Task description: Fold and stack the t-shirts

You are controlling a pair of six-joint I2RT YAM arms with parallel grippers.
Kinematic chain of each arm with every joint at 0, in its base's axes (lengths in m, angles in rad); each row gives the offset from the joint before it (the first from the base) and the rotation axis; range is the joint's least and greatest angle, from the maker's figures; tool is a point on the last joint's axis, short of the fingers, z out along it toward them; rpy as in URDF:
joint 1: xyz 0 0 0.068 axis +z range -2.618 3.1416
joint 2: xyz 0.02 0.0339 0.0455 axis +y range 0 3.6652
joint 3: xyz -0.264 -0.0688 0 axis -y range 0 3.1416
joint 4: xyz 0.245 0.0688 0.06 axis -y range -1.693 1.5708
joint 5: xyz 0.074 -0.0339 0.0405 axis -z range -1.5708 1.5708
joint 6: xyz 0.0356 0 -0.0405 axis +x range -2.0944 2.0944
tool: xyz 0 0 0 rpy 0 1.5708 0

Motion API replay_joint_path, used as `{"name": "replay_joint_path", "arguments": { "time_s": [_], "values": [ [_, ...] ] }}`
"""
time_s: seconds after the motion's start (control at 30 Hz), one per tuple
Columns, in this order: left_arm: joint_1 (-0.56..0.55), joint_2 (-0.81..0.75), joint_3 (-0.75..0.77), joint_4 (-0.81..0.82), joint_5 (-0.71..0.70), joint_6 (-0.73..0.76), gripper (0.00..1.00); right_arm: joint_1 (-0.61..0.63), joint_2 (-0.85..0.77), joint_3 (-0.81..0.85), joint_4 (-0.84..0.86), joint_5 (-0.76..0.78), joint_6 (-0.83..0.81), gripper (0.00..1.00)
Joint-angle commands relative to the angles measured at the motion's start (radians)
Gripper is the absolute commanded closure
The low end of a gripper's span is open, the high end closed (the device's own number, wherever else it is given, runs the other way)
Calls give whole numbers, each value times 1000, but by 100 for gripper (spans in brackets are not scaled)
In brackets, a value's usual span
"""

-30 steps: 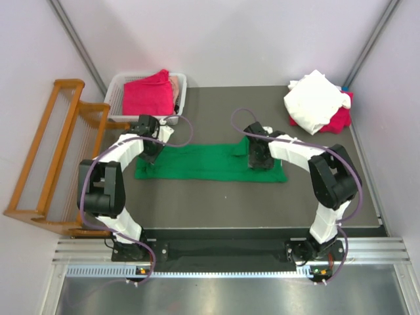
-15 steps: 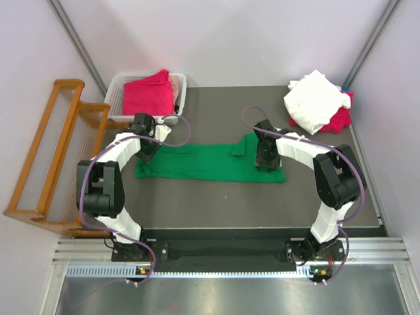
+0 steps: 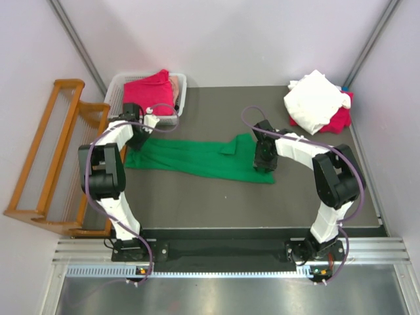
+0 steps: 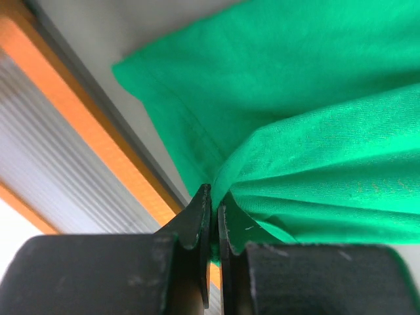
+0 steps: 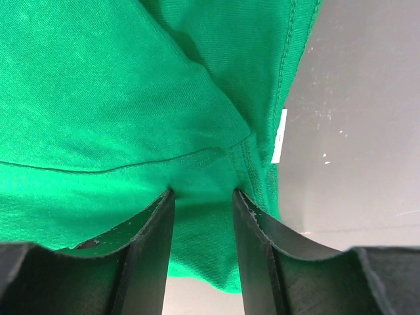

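Note:
A bright green t-shirt [image 3: 197, 157] lies as a long folded strip across the middle of the dark table, slanting from back left to front right. My left gripper [image 3: 136, 136] is shut on its left end, next to the basket; the left wrist view shows the cloth [image 4: 315, 98] pinched in the jaws [image 4: 212, 197]. My right gripper [image 3: 262, 159] is over the right end. Its jaws [image 5: 203, 193] stand apart, tips pressed on the cloth [image 5: 118, 85] beside the collar seam and white tag [image 5: 278, 136]. A white t-shirt [image 3: 315, 98] lies on a crimson one [image 3: 338, 121] at the back right.
A white slatted basket [image 3: 180, 85] at the back left holds red t-shirts [image 3: 147, 92]. An orange wooden rack [image 3: 52, 151] stands off the table's left edge, close to my left gripper and visible as an orange bar [image 4: 92, 118] in the left wrist view.
My left gripper moved left and back toward the basket, dragging the green shirt's left end, so the strip now lies slanted. The right gripper's jaws have narrowed over the right end.

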Motion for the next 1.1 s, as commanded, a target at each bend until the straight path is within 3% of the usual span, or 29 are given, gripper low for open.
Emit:
{"name": "replay_joint_path", "arguments": {
  "time_s": [0.0,0.1,0.23,0.3,0.33,0.37,0.4,0.57,0.7,1.07],
  "values": [
    [-15,-50,45,-20,3,4,97,8,-9,12,-2,48,-10,59],
    [-21,-75,5,-25,3,1,96,23,-16,63,-31,66,-24,59],
    [-21,-110,-39,-33,10,7,92,23,30,49,-22,-38,-47,58],
    [-19,-129,-56,-29,1,15,83,25,78,17,-22,-67,-53,58],
    [-21,-130,-59,-33,-2,24,68,25,83,0,-9,-76,-50,58],
    [-21,-135,-61,-31,-11,29,8,23,78,-38,0,-78,-43,59],
    [-18,-136,-62,-26,-20,30,1,22,54,-60,27,-74,-21,59],
    [19,-121,-64,22,-69,57,1,16,-46,-108,3,43,11,59],
    [103,-69,49,-65,16,11,1,-24,-146,-103,-32,149,-6,58],
    [140,-168,82,-105,79,-23,1,-239,-292,-86,-51,177,-72,59]
  ]
}}
